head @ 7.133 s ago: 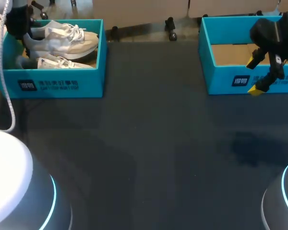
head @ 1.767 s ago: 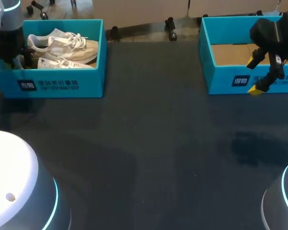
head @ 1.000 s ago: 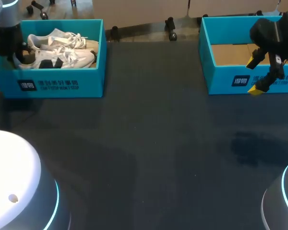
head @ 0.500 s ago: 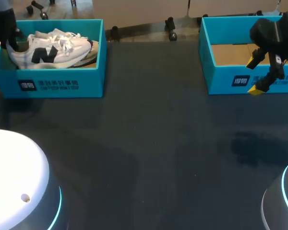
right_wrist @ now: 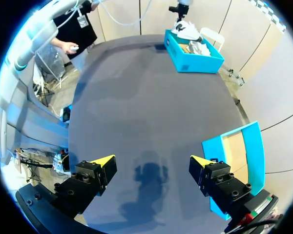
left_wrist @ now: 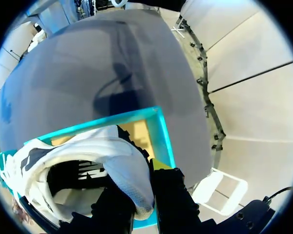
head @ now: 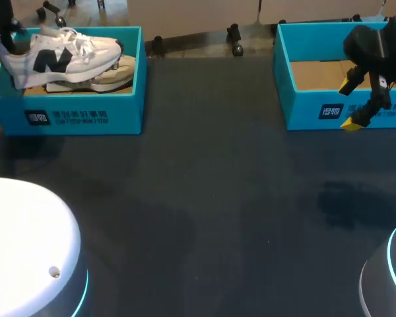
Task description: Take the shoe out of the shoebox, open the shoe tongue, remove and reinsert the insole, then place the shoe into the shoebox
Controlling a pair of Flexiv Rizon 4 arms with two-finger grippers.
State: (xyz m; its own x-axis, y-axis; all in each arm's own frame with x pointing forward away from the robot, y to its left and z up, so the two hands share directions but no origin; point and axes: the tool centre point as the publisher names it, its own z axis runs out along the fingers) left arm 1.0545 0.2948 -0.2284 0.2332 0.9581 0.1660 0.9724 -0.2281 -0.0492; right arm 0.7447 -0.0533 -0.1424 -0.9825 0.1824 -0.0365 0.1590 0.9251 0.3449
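A white shoe (head: 59, 56) with a dark logo hangs above the left teal shoebox (head: 79, 115), sole down and toe to the right. My left gripper (head: 5, 43) is shut on its heel. In the left wrist view the dark fingers (left_wrist: 172, 195) pinch the heel collar of the shoe (left_wrist: 97, 153) over the shoebox (left_wrist: 164, 134). A second pale shoe (head: 113, 71) lies in that box. My right gripper (head: 351, 102) stands open in front of the right teal shoebox (head: 317, 109), nothing between its fingers. In the right wrist view the right gripper (right_wrist: 150, 162) is above bare table.
The right shoebox (right_wrist: 244, 146) shows only its brown cardboard floor. The left shoebox (right_wrist: 194, 54) sits far across the dark table (head: 204, 198) from my right gripper. Wide tabletop lies between the two boxes.
My left gripper has lifted the white shoe by its heel up out of the left box, turning it sole down. The right arm has not moved.
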